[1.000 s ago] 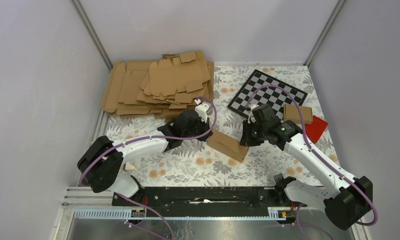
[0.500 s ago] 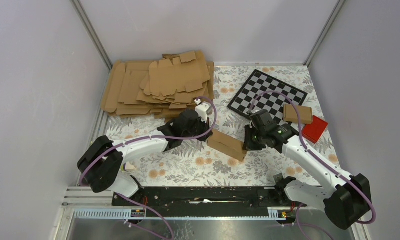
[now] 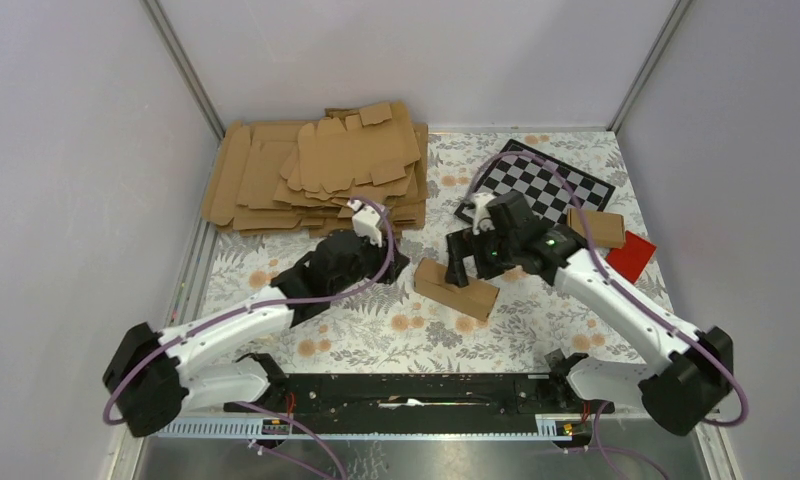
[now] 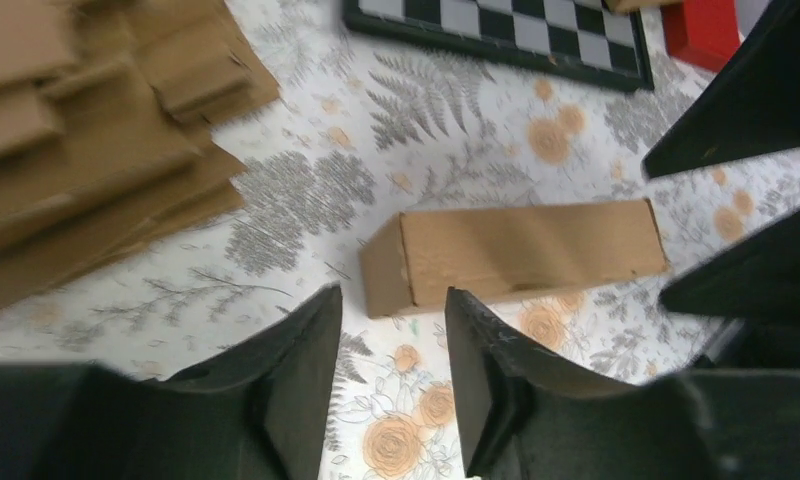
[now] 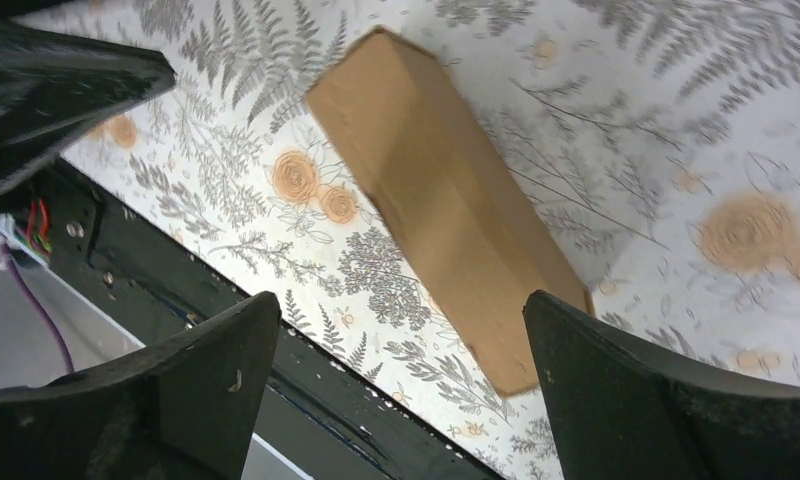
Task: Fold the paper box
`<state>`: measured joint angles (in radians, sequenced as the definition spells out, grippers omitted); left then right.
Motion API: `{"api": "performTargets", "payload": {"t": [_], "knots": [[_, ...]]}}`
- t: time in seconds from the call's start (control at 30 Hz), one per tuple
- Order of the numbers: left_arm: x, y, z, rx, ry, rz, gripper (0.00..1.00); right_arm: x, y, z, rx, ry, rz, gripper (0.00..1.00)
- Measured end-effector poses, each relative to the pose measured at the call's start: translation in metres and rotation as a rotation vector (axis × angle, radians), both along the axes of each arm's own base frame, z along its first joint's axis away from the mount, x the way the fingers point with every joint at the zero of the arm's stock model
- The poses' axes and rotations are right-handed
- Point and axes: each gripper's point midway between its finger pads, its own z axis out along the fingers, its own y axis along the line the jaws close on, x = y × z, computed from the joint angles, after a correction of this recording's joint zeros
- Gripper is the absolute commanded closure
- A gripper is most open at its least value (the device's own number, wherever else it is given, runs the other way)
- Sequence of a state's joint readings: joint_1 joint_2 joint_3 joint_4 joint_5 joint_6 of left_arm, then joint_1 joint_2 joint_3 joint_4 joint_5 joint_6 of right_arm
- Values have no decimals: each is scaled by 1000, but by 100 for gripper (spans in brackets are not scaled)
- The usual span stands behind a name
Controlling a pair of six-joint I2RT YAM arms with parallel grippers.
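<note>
Cardboard sheets (image 3: 316, 175) lie piled at the far left corner of the floral table cover (image 3: 376, 330), well apart from the work. Next along I see my left gripper (image 4: 391, 345), raised over the cover. Its jaws are part-way open with only the flower print between them, and it has hold of nothing. Its tips point at the near end of the paper box (image 4: 516, 255) and stop just short of it.

The box is closed up into a slim brown carton. It lies flat near the middle of the table, angled, and between my two arms. My right gripper (image 5: 396, 315) hangs above the box's far side with its jaws spread wide. In the wrist view the carton runs diagonally under the gap, and neither finger touches it.

Further right a chessboard (image 3: 556, 190) lies flat. At its right edge sit a second small brown carton (image 3: 596, 228) and a red block (image 3: 631, 255), close together.
</note>
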<state>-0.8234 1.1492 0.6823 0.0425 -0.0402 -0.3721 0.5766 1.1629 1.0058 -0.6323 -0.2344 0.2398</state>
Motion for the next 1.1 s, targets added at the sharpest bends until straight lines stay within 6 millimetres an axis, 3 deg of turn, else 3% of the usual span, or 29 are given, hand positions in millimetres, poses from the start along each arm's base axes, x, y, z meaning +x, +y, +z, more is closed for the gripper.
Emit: {"api": "performTargets", "payload": {"t": [0.13, 0.23, 0.43, 0.7, 0.87, 0.97, 1.07, 1.1], "knots": [[7, 17, 26, -39, -78, 89, 27, -3, 26, -18, -90, -15, 143, 0], [7, 32, 22, -44, -98, 145, 21, -3, 31, -36, -158, 2, 194, 0], [-2, 58, -7, -12, -97, 206, 19, 9, 24, -52, -249, -24, 201, 0], [-1, 65, 11, -63, -151, 239, 18, 14, 29, -60, -303, -96, 277, 2], [0, 65, 10, -69, -154, 240, 18, 7, 30, -88, -378, -35, 332, 13], [-1, 66, 6, -64, -148, 241, 18, 7, 24, -100, -424, -6, 331, 32], [-4, 68, 5, -75, -146, 243, 19, 10, 20, -97, -453, -17, 318, 54], [-5, 69, 5, -79, -148, 244, 19, 14, 19, -93, -461, -31, 309, 55]]}}
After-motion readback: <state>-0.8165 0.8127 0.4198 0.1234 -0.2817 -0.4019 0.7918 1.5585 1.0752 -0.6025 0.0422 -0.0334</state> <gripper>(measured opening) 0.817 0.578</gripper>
